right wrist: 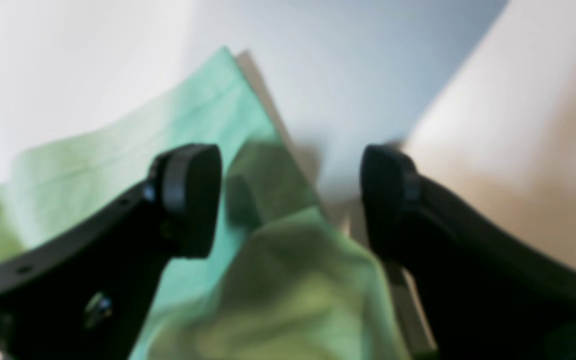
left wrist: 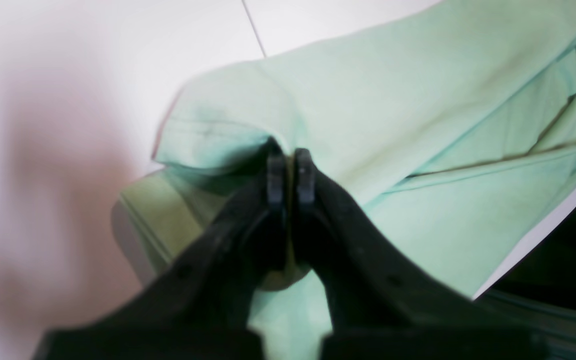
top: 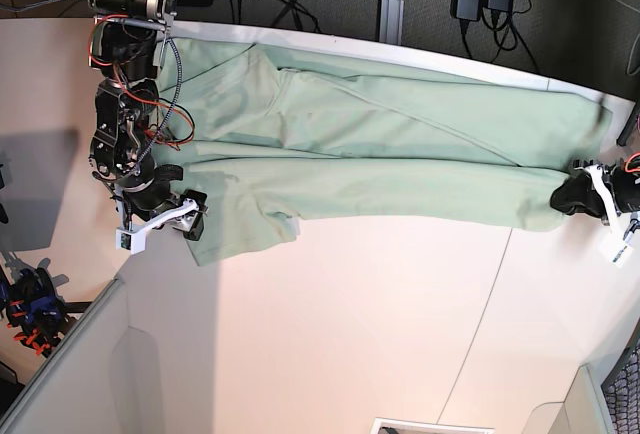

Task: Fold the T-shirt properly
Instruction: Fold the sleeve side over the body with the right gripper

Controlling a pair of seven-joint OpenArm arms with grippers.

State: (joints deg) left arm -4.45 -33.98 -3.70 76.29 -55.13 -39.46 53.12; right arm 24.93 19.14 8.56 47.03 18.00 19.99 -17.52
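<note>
Left tool [left wrist: 290, 175]: clamped on T-shirt [top: 400, 144] edge.
Right tool [right wrist: 290, 200]: jaws wide, over opposite shirt corner.
T-shirt: stretched along counter [top: 350, 334] far edge.
Room: bare counter nearside.

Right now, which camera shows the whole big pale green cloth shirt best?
The base view: the pale green cloth shirt lies stretched across the white table, end to end. The left wrist view shows only a folded part pinched in the left gripper. The right wrist view is blurry, showing one corner below the open right gripper.
</note>
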